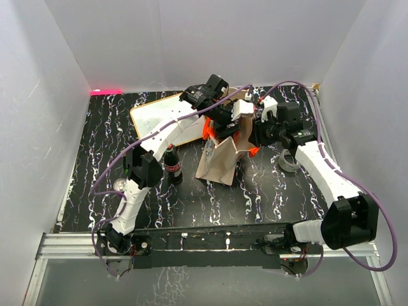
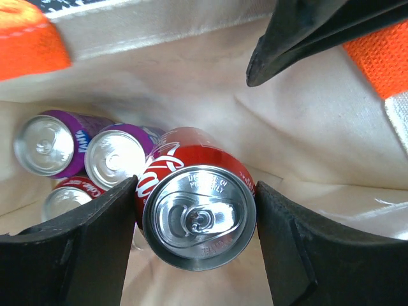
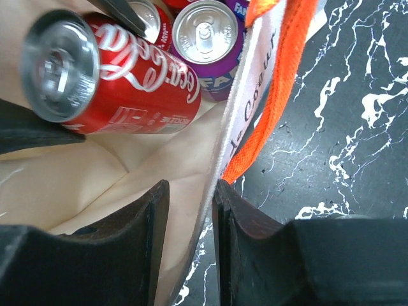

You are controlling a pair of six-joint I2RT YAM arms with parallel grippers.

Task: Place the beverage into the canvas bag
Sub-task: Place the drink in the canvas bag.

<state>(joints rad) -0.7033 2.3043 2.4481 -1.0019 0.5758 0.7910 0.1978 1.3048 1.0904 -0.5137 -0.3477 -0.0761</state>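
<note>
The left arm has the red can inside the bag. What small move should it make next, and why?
Probably lower the left gripper slightly, then open it. The red can is gripped inside the canvas bag, above the purple cans at the bottom, while the right gripper is part open around the bag's wall, not yet pinching it.

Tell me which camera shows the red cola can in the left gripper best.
Left wrist: the red cola can fills the middle, clamped in the left gripper, lid and tab sharp. The right wrist view shows its side and script lettering. In the top external view it is hidden inside the canvas bag.
</note>
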